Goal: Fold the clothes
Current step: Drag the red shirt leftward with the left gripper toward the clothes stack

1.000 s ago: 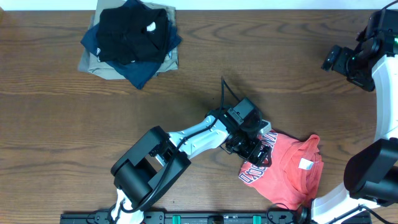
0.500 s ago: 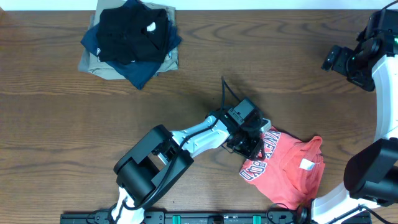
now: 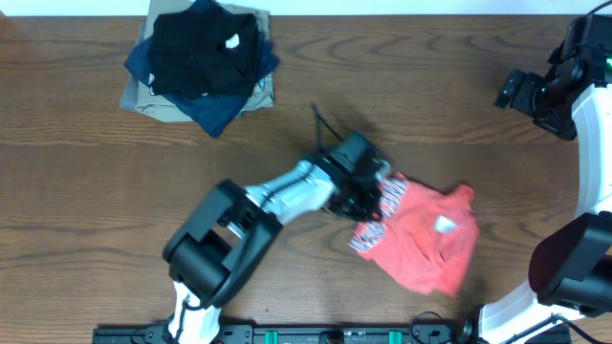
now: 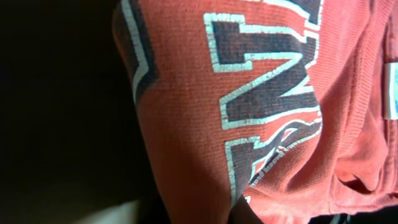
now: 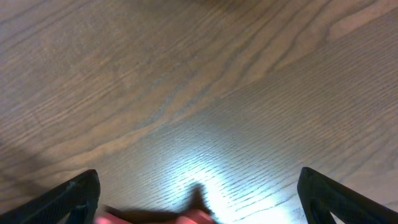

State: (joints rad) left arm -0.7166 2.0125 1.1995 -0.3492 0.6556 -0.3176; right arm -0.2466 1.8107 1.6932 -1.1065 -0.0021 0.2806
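The counter [image 3: 430,86] carries the crumpled shirt [image 3: 421,239] toward 5 o'clock, soft, light and likely to sag, best taken at a hem; the left hand [image 3: 368,199] grasps its lettered 10 o'clock edge, the right hand [image 5: 198,174] gapes released.

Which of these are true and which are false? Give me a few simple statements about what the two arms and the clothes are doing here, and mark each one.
1. The left gripper is shut on the red-orange T-shirt. True.
2. The right gripper also holds the shirt. False: it is open over the bare wooden table, well away from the shirt.
3. The shirt lies neatly folded. False: it is bunched and crumpled.
4. A pile of dark garments sits in the far corner on the left arm's side, apart from the shirt. True.
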